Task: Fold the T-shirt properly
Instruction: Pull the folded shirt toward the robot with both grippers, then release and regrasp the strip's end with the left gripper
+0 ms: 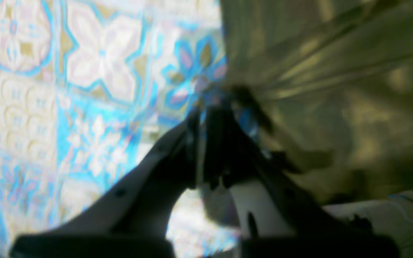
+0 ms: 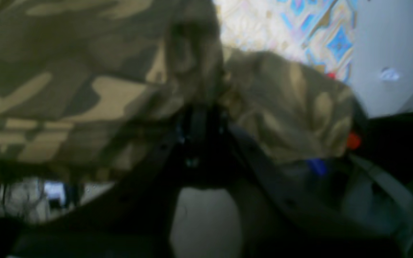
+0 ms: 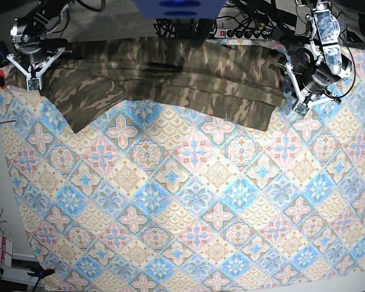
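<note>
T-shirt [image 3: 170, 76] lies stretched in a long band across the far edge of the tablecloth [image 3: 188, 201], one sleeve flap hanging toward the tablecloth's middle. Left gripper [image 3: 290, 90] is at the shirt's end on the base view's right, fingers pinched on its edge with pleats fanning out. Right gripper [image 3: 31, 72] is at the opposite end, clamped on bunched camo fabric.

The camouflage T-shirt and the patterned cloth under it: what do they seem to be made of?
The camouflage-print T-shirt in olive, brown and tan looks like soft, matte knit or woven fabric: it sags and creases into radiating folds where the left gripper pinches it. The blue-pink-cream tile-patterned tablecloth lies flat and smooth, with no visible gloss; printed textile or coated cloth, I cannot tell which.
</note>
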You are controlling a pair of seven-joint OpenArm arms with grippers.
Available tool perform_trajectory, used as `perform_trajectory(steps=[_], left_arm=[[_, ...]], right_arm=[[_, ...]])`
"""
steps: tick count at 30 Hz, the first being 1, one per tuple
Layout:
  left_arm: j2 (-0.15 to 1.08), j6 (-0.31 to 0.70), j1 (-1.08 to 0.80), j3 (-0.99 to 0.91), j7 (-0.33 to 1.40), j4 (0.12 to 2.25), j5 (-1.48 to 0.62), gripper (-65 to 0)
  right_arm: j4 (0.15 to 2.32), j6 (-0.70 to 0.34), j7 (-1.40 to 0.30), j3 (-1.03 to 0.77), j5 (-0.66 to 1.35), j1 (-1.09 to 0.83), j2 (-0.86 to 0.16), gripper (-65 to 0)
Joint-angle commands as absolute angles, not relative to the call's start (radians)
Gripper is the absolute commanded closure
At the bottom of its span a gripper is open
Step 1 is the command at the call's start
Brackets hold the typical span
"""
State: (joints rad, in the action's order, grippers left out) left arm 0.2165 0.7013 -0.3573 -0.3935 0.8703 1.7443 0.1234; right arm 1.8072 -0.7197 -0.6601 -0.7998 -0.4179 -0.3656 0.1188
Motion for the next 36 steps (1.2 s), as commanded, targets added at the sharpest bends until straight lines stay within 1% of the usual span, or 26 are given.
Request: perform_trajectory(steps=[1,3,5,6,8,10,12,15,18,21,25,28,31,36], left_arm=[[0.231,0.698,-0.352,-0.389,0.871,1.739,0.142,-3.6],[0.231,0.698,-0.352,-0.372,0.871,1.712,0.182,-3.7],[0.231,0.698,-0.351,-0.349,0.871,1.684,0.228,-5.0],[0.231,0.698,-0.351,-0.346,0.871,1.673,0.243,-7.3],[0.229,0.698,-0.349,-0.346,0.868,1.658,0.255,-13.8],[0.229,0.698,-0.335,-0.346,0.868,1.649,0.251,-21.9],[0.229,0.698,-0.331,-0.348,0.871,1.639,0.251,-27.0],[0.229,0.698,-0.329,-0.348,0.871,1.638,0.251,-30.9],[0.229,0.698,-0.329,-0.354,0.866,1.639,0.251,-31.3],[0.229,0.698,-0.302,-0.421,0.868,1.669,0.251,-31.3],[0.177,0.698,-0.265,-0.529,0.865,1.748,0.249,-31.4],[0.13,0.698,-0.239,-0.567,0.869,1.84,0.249,-31.5],[0.088,0.698,-0.237,-0.552,0.871,1.91,0.249,-31.6],[0.076,0.698,-0.237,-0.4,0.874,1.906,0.251,-31.9]], right_arm=[[1.824,-0.698,-0.679,-0.805,-0.432,-0.369,0.104,-1.2],[1.824,-0.698,-0.74,-0.785,-0.432,-0.367,0.101,-3.3],[1.825,-0.698,-0.777,-0.757,-0.433,-0.367,0.091,-9.1],[1.825,-0.698,-0.785,-0.746,-0.433,-0.367,0.087,-12.4],[1.825,-0.698,-0.78,-0.727,-0.433,-0.369,0.087,-19.2],[1.825,-0.698,-0.771,-0.705,-0.433,-0.369,0.087,-23.3],[1.825,-0.698,-0.774,-0.677,-0.433,-0.369,0.085,-22.4],[1.825,-0.698,-0.78,-0.636,-0.433,-0.367,0.085,-18.7],[1.825,-0.698,-0.812,-0.611,-0.433,-0.367,0.085,-19.7],[1.83,-0.698,-0.816,-0.608,-0.433,-0.367,0.085,-22.9],[1.836,-0.698,-0.809,-0.608,-0.433,-0.366,0.085,-27.7],[1.836,-0.698,-0.814,-0.608,-0.433,-0.344,0.085,-28.7],[1.836,-0.698,-0.816,-0.607,-0.433,-0.343,0.085,-28.7],[1.836,-0.698,-0.816,-0.607,-0.433,-0.341,0.085,-28.7]])
